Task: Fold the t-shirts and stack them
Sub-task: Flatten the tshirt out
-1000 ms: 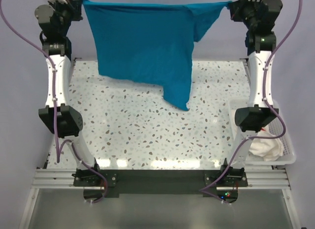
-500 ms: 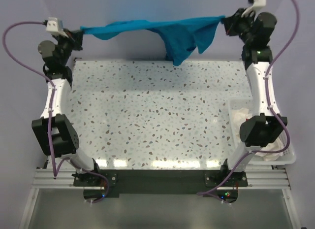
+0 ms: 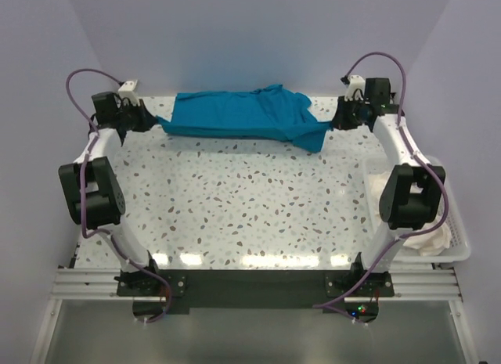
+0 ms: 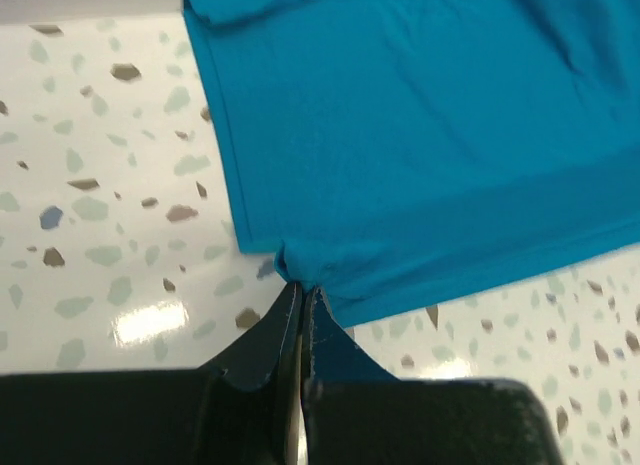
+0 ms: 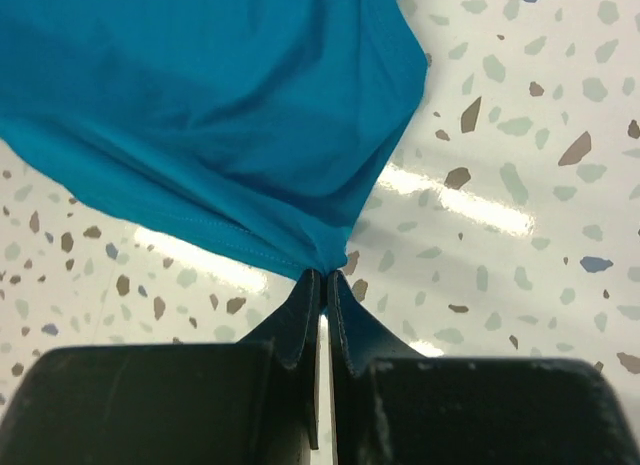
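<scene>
The teal t-shirt [image 3: 235,115] lay stretched along the far edge of the bench [image 3: 235,207]. The left jaws pinched its left corner, the right jaws its right corner; a white t-shirt [image 3: 429,237] sat in the right-hand basket [image 3: 463,254]

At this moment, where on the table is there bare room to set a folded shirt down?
The middle and near part of the table is bare, bordered by the teal t-shirt along the far edge and the basket at the right. Crowded: the far strip, where the left gripper and right gripper pinch the shirt's ends.
</scene>
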Available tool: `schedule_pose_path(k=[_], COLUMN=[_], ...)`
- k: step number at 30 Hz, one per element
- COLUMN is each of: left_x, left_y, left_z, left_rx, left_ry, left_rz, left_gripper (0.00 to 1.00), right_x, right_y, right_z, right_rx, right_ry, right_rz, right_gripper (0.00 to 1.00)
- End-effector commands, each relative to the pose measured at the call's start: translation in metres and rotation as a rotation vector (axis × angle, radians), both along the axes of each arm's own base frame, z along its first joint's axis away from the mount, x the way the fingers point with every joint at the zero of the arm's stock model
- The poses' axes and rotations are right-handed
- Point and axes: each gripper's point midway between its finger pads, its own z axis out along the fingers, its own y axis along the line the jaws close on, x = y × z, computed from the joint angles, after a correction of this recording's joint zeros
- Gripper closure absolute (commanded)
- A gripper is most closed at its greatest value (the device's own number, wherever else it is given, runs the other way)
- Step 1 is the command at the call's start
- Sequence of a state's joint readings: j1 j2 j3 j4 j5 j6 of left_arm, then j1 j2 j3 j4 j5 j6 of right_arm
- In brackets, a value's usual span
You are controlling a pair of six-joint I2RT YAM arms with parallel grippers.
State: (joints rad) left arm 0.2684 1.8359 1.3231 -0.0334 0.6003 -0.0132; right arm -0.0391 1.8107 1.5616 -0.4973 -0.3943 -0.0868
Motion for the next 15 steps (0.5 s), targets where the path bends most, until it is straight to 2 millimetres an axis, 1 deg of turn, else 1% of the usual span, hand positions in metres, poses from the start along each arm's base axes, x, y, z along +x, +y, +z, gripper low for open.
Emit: schedule_pose_path(k=[1, 2, 3, 4, 5, 6, 7, 8, 9, 10, 11, 12, 13, 14, 15], left_x=[-0.020, -0.027, -0.033, -0.051, -0.062, -0.078, -0.095, -0.108, -0.134, -0.145, -0.158, -0.182, -0.192, -0.204, -0.226], left_y=[0.003, 0.005, 0.006, 0.005, 0.008, 0.006, 0.005, 0.007, 0.002, 0.001, 0.002, -0.002, -0.002, 0.002, -0.002], left_z=[0.009, 0.008, 0.007, -0.002, 0.001, -0.004, -0.017, -0.012, -0.029, -0.034, -0.033, -0.048, -0.048, -0.055, -0.068], left_rx=[0.068, 0.111, 0.130, 0.128, 0.192, 0.203, 0.240, 0.287, 0.280, 0.322, 0.354, 0.345, 0.389, 0.426, 0.417], left_ry=[0.102, 0.109, 0.133, 0.202, 0.192, 0.233, 0.258, 0.258, 0.328, 0.327, 0.335, 0.395, 0.381, 0.415, 0.473], left_rz=[-0.149, -0.195, -0.203, -0.221, -0.258, -0.282, -0.325, -0.328, -0.361, -0.413, -0.427, -0.461, -0.498, -0.513, -0.556], left_gripper=[1.00, 1.00, 1.00, 1.00, 1.00, 1.00, 1.00, 1.00, 1.00, 1.00, 1.00, 1.00, 0.95, 0.91, 0.86], right_x=[-0.018, -0.026, -0.044, -0.054, -0.066, -0.088, -0.102, -0.125, -0.145, -0.161, -0.182, -0.206, -0.219, -0.236, -0.254], right_y=[-0.003, -0.004, -0.006, -0.006, -0.008, -0.010, -0.010, -0.010, -0.009, -0.007, -0.005, 0.003, 0.007, 0.016, 0.020], right_z=[0.029, 0.028, 0.021, 0.022, 0.021, 0.012, 0.009, 0.007, -0.003, -0.009, -0.016, -0.025, -0.030, -0.034, -0.038], right_rx=[-0.077, -0.095, -0.124, -0.141, -0.159, -0.180, -0.191, -0.210, -0.215, -0.220, -0.234, -0.245, -0.261, -0.302, -0.310], right_ry=[0.010, 0.037, 0.097, 0.124, 0.151, 0.224, 0.259, 0.307, 0.365, 0.402, 0.449, 0.489, 0.513, 0.535, 0.564], right_rz=[0.110, 0.130, 0.173, 0.204, 0.231, 0.281, 0.310, 0.372, 0.410, 0.448, 0.517, 0.575, 0.616, 0.706, 0.762], right_gripper=[1.00, 1.00, 1.00, 1.00, 1.00, 1.00, 1.00, 1.00, 1.00, 1.00, 1.00, 1.00, 1.00, 0.84, 0.65])
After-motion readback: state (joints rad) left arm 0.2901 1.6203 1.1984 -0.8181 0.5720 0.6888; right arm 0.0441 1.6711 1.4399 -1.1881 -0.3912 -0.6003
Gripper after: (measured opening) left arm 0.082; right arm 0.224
